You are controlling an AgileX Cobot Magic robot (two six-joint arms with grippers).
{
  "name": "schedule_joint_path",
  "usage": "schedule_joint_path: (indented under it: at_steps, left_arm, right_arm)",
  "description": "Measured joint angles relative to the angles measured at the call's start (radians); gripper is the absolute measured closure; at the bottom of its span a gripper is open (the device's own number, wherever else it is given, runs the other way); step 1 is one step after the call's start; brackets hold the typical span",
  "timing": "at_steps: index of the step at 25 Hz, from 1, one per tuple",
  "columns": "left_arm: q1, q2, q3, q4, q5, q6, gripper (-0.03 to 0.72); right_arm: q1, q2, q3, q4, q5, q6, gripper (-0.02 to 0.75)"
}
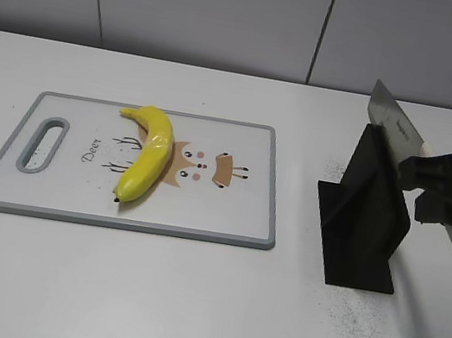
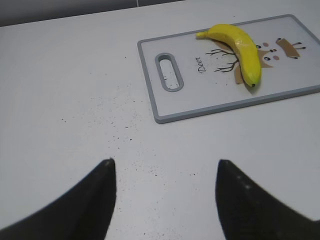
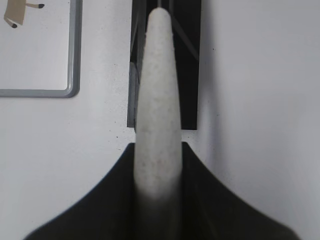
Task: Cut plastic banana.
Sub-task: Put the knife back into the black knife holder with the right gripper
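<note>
right gripper point(image 1: 435, 175) clenched on the pale speckled handle point(image 3: 156, 110) of a knife point(image 1: 398, 134), jaws pressed against either side of it in the right wrist view. blade tilted and partly seated in the black knife stand point(image 1: 363, 219), just ahead of the jaws, with handle end poking out behind them toward the right edge of the exterior view.

left gripper point(image 2: 165, 200) released, both dark fingertips point(image 2: 102, 185) spread wide over bare white table point(image 2: 65, 90), nothing between them. speckled with tiny dark flecks just ahead of these jaws.

plastic banana point(image 1: 148, 155) lying on the cutting board point(image 1: 225, 221), well apart from both sets of jaws: far ahead and to the right of the open left jaws in the left wrist view, and off to the left of the clenched right jaws, beyond the stand. curved, glossy yellow, resting across the printed deer drawing point(image 1: 200, 167), one dark tip near the board's near edge. grey-rimmed board, handle slot point(image 2: 169, 71) at the end nearer the left jaws. only a corner of board point(image 3: 70, 92) visible left of the right jaws.
</note>
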Motion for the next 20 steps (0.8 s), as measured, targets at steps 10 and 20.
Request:
schedule_joint_path:
  at_steps: [10, 20]
  left_arm:
    - [0.000, 0.000, 0.000, 0.000, 0.000, 0.000, 0.102]
    - [0.000, 0.000, 0.000, 0.001, 0.000, 0.000, 0.105]
  right_arm:
    - [0.000, 0.086, 0.004, 0.016, -0.016, 0.002, 0.577]
    - [0.000, 0.128, 0.005, 0.084, -0.028, 0.007, 0.577]
